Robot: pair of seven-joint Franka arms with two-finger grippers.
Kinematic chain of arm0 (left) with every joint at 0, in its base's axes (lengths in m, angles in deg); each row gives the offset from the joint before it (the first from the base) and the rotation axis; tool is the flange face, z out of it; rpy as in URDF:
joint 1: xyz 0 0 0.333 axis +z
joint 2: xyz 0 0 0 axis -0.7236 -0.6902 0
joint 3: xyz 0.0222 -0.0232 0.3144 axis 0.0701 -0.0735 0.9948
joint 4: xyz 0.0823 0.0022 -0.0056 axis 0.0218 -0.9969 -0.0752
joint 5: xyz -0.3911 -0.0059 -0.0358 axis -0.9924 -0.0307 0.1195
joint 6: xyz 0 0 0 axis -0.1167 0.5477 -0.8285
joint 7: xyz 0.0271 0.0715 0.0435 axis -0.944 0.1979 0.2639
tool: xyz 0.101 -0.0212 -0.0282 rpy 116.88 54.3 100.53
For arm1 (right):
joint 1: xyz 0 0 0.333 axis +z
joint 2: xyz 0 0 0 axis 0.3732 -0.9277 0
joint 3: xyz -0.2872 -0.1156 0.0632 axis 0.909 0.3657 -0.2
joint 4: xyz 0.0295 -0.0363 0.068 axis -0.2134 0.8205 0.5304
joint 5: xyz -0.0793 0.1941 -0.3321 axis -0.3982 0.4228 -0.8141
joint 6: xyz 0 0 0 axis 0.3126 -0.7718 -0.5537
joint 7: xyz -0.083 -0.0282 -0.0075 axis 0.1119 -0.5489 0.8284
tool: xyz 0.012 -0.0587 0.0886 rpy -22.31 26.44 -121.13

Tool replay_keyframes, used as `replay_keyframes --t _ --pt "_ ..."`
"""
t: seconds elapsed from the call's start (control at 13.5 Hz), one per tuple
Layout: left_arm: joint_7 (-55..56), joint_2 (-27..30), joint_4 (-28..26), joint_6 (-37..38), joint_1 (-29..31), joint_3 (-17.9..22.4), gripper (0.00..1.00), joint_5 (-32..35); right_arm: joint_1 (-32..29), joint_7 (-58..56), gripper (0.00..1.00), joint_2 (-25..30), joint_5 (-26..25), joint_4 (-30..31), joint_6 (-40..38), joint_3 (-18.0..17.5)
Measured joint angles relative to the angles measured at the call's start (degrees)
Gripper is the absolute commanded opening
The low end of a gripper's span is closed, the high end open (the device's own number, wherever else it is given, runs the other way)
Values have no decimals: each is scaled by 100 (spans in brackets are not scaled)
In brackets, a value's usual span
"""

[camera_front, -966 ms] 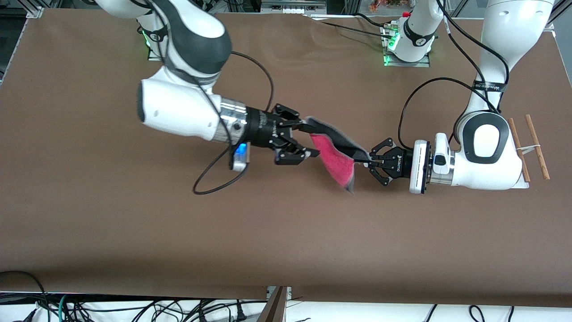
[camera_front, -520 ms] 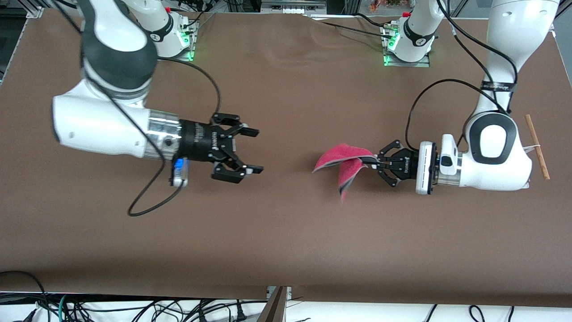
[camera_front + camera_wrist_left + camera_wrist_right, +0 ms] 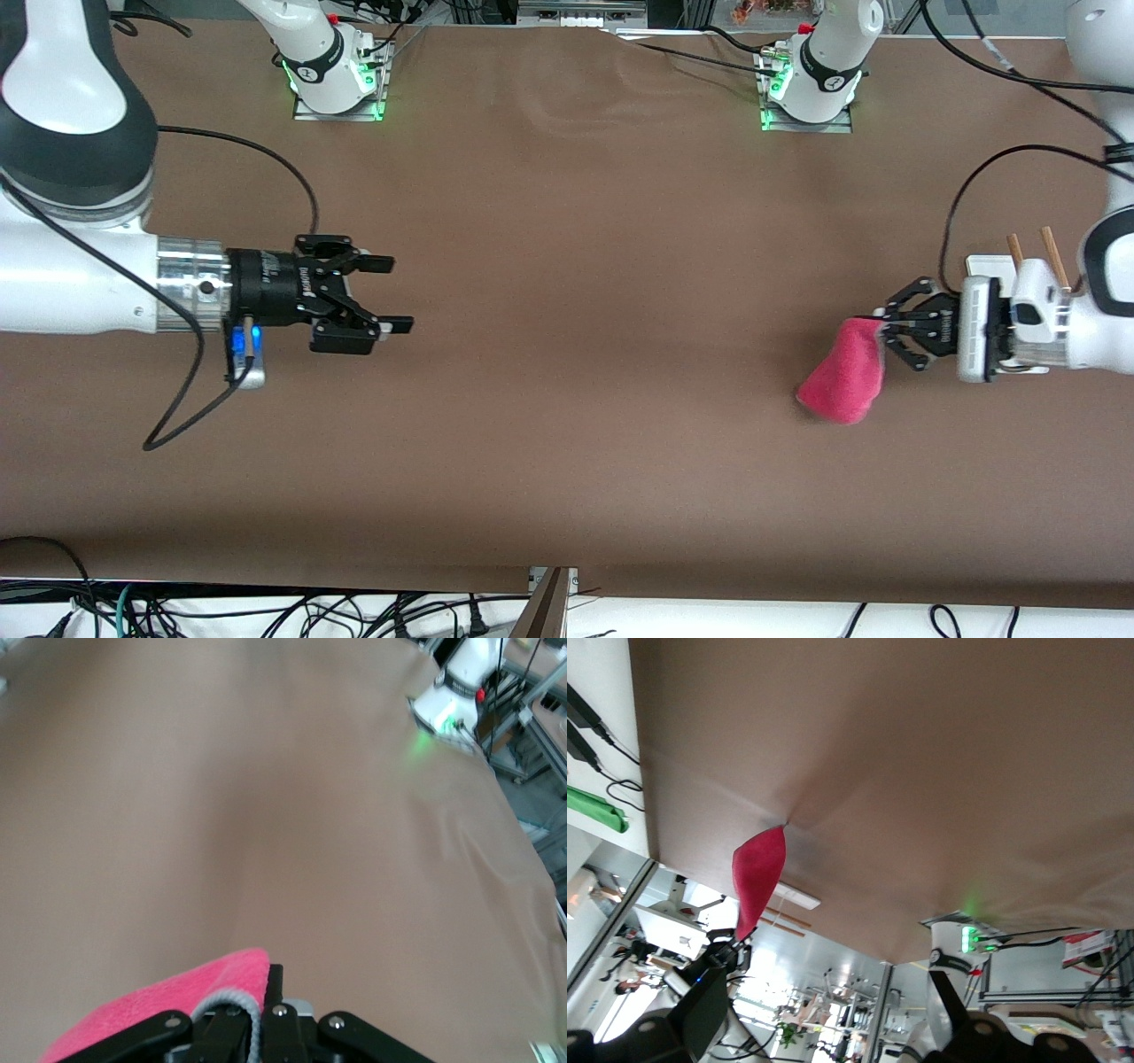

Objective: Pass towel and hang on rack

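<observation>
Table [image 3: 567, 443]: brown cloth-covered top; both arm bases stand along its 12 o'clock edge in the front view.
Right arm [image 3: 80, 266]: it has pulled back toward its own end of the table; a second ago it reached to the middle of the table and shared the towel.
Left arm [image 3: 1107, 292]: it has drawn back toward its own end; half a second ago its wrist was nearer the table's middle.
Right gripper [image 3: 390, 294]: at about 9 o'clock in the front view, over bare table, fingers spread apart and holding nothing. A second ago it pinched one end of the towel.
Left gripper [image 3: 881, 330]: at about 3 o'clock in the front view, fingers clamped on the towel's upper corner.
Towel [image 3: 843, 377]: pink-red, now held by the left gripper alone and hanging from it in a bunched fold, just over the table; earlier it was stretched between both grippers. Its pale grey edge shows in the left wrist view [image 3: 177, 1005].
Rack [image 3: 1019, 252]: at the left arm's end, its white base and two wooden rods peek out above the left wrist, beside the gripper.
</observation>
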State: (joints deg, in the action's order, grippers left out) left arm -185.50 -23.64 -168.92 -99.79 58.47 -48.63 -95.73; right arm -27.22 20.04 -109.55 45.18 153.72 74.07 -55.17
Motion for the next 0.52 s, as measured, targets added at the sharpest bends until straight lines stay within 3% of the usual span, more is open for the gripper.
replay_keyframes --t 0.15,0.37,0.52 --pt "0 4 253 315 312 2 0 636 -110 -711 99 105 -357 0 -515 178" --pt "2 30 749 609 786 15 0 1526 -144 -1987 99 388 -786 85 -1058 723" --pt "7 38 855 637 1178 63 0 1766 -153 -2719 99 661 -1346 316 -1135 849"
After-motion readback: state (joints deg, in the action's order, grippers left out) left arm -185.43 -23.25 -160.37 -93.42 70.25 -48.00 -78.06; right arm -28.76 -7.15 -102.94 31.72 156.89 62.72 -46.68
